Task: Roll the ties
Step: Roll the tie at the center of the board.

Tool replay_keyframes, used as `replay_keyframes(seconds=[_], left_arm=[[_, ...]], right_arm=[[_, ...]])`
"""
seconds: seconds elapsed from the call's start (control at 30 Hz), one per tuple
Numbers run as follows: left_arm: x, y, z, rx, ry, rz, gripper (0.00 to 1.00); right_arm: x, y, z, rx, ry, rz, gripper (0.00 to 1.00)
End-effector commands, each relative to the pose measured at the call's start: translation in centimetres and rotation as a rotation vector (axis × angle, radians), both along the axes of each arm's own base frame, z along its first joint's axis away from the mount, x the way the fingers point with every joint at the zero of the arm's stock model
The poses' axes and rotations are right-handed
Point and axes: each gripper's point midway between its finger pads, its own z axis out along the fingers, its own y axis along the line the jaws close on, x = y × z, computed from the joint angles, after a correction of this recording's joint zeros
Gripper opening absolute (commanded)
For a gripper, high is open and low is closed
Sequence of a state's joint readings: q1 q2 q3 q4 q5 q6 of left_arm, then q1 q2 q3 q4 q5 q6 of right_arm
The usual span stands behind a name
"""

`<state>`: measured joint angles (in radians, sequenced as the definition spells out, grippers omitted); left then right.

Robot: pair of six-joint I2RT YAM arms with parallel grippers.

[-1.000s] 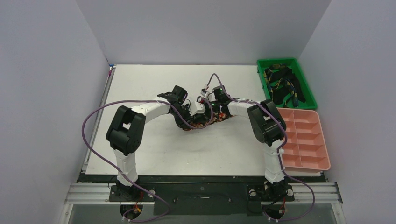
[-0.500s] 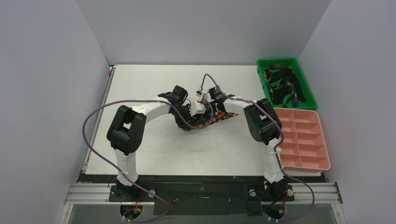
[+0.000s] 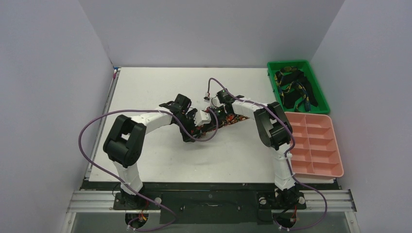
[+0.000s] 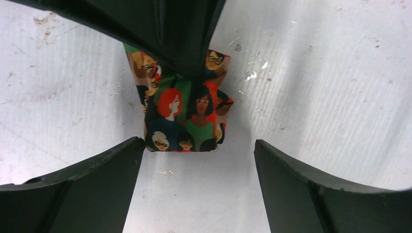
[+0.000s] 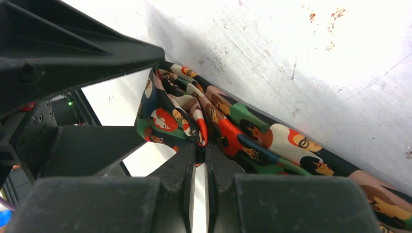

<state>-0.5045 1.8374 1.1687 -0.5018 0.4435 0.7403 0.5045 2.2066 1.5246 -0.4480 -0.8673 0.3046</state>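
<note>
Top external view: at the desk's [image 3: 160, 87] far right, a green bin [image 3: 286, 62] holds a heap of dark ties [image 3: 291, 90] patterned in yellow, green and blue. Just nearer sits a pink compartment tray [image 3: 316, 145]. Mid-desk lies the tie [image 3: 234, 119] printed with red, orange and green faces. Its left end is tucked under both wrists, and a purple cable [image 3: 186, 138] loops across there, so the fold hardly shows from above. The wrist cameras show it: the right fingers [image 5: 187, 165] are pressed together, pinching the doubled-over end. The left fingers [image 4: 97, 179] stand wide apart either side of it, touching nothing. Since a second ago the left arm has swung leftward and nearer, and more tie lies bare to the right.
</note>
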Motion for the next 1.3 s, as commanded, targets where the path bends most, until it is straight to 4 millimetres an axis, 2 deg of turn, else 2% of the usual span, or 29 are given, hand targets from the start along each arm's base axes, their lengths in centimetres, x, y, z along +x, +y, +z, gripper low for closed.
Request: replay_keyframes(seconds=[0.0, 0.17, 0.43, 0.5, 0.57, 0.67, 0.9, 0.93, 1.0, 1.03, 1.1, 1.17, 1.27], left_arm=[[1.8, -1.0, 1.5, -0.014, -0.129, -0.043, 0.84], [3.0, -2.2, 1.0, 0.017, -0.172, -0.064, 0.85], [3.1, -3.4, -0.2, 0.081, -0.158, -0.115, 0.84], [3.3, -3.5, -0.4, 0.095, -0.153, -0.115, 0.79], [3.3, -3.6, -0.7, 0.112, -0.132, -0.122, 0.69], [3.2, -3.6, -1.0, 0.124, -0.105, -0.132, 0.46], [0.4, -2.2, -0.9, 0.133, -0.025, -0.183, 0.22], [0.3, -1.9, -0.8, 0.130, -0.019, -0.180, 0.22], [0.1, -1.5, -0.5, 0.116, -0.016, -0.167, 0.32], [-0.1, -1.6, -0.2, 0.098, -0.018, -0.166, 0.49], [0.0, -1.7, 0.3, 0.065, -0.028, -0.143, 0.64], [0.4, -2.0, 1.0, 0.041, -0.049, -0.134, 0.69], [0.7, -2.3, 1.6, 0.020, -0.065, -0.132, 0.72]], right_arm=[[1.1, -0.7, -0.7, -0.049, -0.053, 0.004, 0.00], [1.2, 0.4, 1.4, 0.030, -0.049, -0.001, 0.00], [1.7, 2.0, 4.2, 0.134, -0.039, -0.021, 0.00], [1.6, 2.1, 4.3, 0.142, -0.035, -0.018, 0.00], [1.6, 2.0, 4.4, 0.148, -0.032, -0.017, 0.00], [1.6, 2.0, 4.4, 0.150, -0.026, -0.017, 0.00], [2.1, 2.3, 4.8, 0.156, -0.034, -0.028, 0.00], [2.1, 2.3, 4.7, 0.154, -0.034, -0.028, 0.00], [2.1, 2.4, 4.4, 0.149, -0.029, -0.031, 0.00], [2.1, 2.4, 4.3, 0.145, -0.025, -0.032, 0.00], [2.1, 2.5, 3.8, 0.138, -0.022, -0.033, 0.00], [2.2, 2.6, 3.5, 0.131, -0.023, -0.033, 0.00], [2.2, 2.7, 3.2, 0.126, -0.021, -0.030, 0.00]])
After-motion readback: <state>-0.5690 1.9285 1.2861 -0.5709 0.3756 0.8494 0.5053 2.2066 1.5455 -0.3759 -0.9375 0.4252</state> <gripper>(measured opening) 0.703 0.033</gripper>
